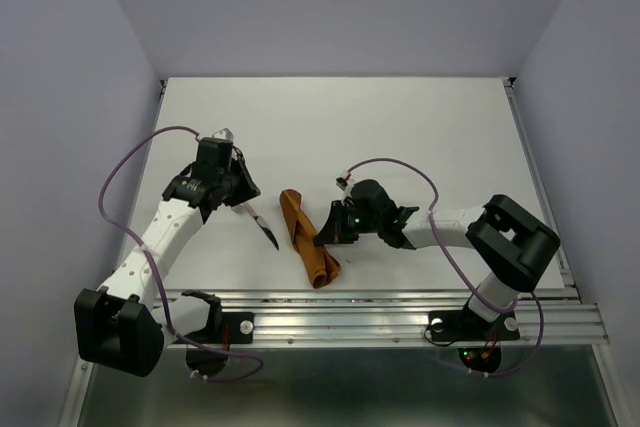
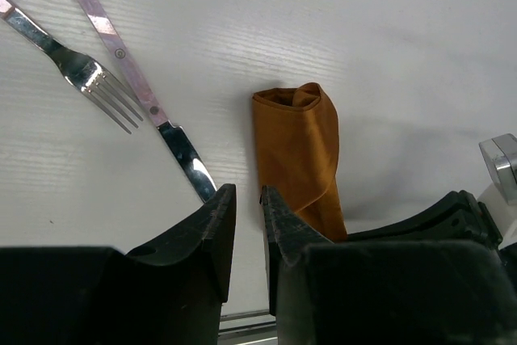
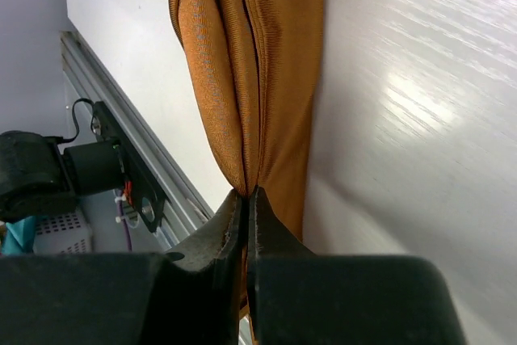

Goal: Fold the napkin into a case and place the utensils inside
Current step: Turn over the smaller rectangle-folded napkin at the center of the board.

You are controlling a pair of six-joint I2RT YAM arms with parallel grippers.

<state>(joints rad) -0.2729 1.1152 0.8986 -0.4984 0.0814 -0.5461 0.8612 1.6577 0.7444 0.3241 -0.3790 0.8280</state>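
Pinching case (image 3: 242,78) fold: right gripper (image 3: 246,191); left gripper (image 2: 248,199) narrowly parted near knife (image 2: 137,82), fork (image 2: 69,62).

- The left arm (image 1: 160,232) rises from its base at the near-left corner and slants forward and toward the middle, elbow low and wrist ahead.
- The left end effector (image 2: 246,193) points down. Its two dark fingers (image 2: 206,228) stand close together with a narrow gap between the tips and nothing in it.
- The right arm (image 1: 455,225) folds at a raised elbow on the near right, and its forearm runs sideways toward the middle.
- The right end effector (image 3: 246,193) has its fingers (image 3: 222,228) pressed together, pinching a fold of the napkin (image 3: 234,78).
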